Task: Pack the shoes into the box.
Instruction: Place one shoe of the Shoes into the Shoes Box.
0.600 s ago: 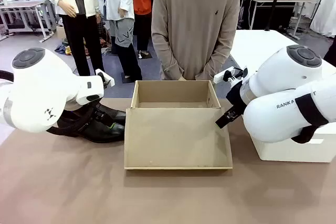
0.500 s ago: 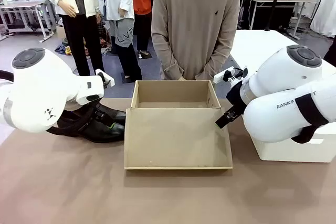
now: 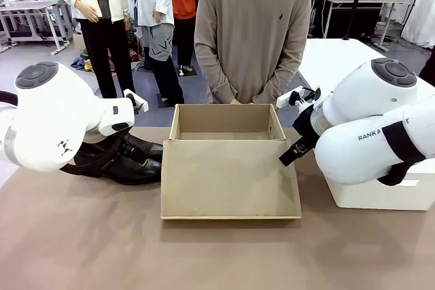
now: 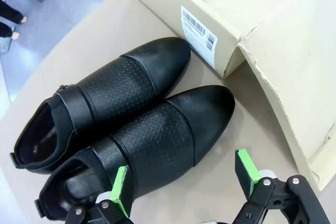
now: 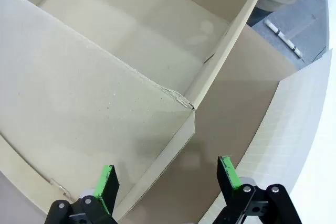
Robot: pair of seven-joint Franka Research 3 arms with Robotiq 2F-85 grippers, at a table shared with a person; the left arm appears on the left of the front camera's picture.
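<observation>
The two black shoes (image 4: 131,108) lie side by side on the table, toes pointing at the box (image 4: 210,3). In the front view the shoes (image 3: 129,161) sit left of the box (image 3: 224,121), partly hidden by my left arm. The cardboard box is open and bare inside, with its lid flap (image 3: 228,178) folded down toward me. My left gripper (image 4: 184,179) hovers open just above the nearer shoe's toe end, holding nothing. At the box's right side, my right gripper (image 5: 168,177) is open over the flap's corner (image 5: 186,106), also with nothing in it.
A person (image 3: 251,32) stands at the far side of the table behind the box, hands clasped in front. A larger white box (image 3: 380,195) sits on the table to the right, under my right arm. Bare brown tabletop (image 3: 204,256) stretches in front of the flap.
</observation>
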